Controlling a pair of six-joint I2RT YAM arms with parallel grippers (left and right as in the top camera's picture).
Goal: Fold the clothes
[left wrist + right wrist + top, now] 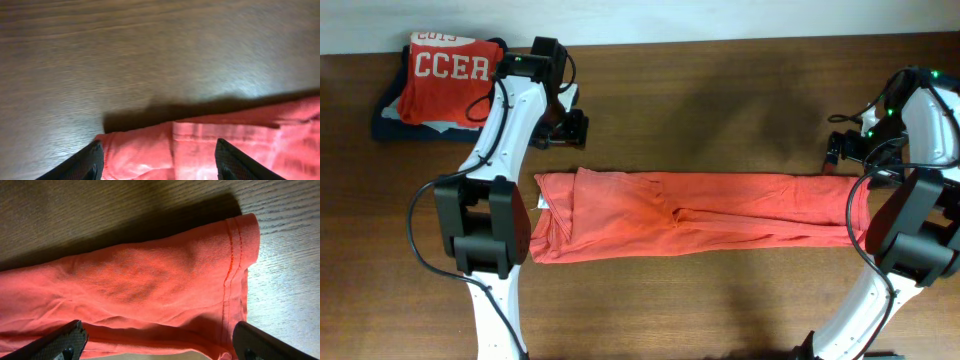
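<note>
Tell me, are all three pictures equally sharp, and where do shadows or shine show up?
Left wrist view: soft and smeared throughout, a pale glare patch on the table, a dark shadow beside the orange-red T-shirt. Right wrist view: sharp, hem stitching crisp, deep shadow behind the shirt. Overhead view: evenly lit, only faint soft shadows on the table.

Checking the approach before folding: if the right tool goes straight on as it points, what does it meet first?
The right tool, open, would most likely meet the orange-red T-shirt near its stitched hem; how far off the cloth lies is unclear.
</note>
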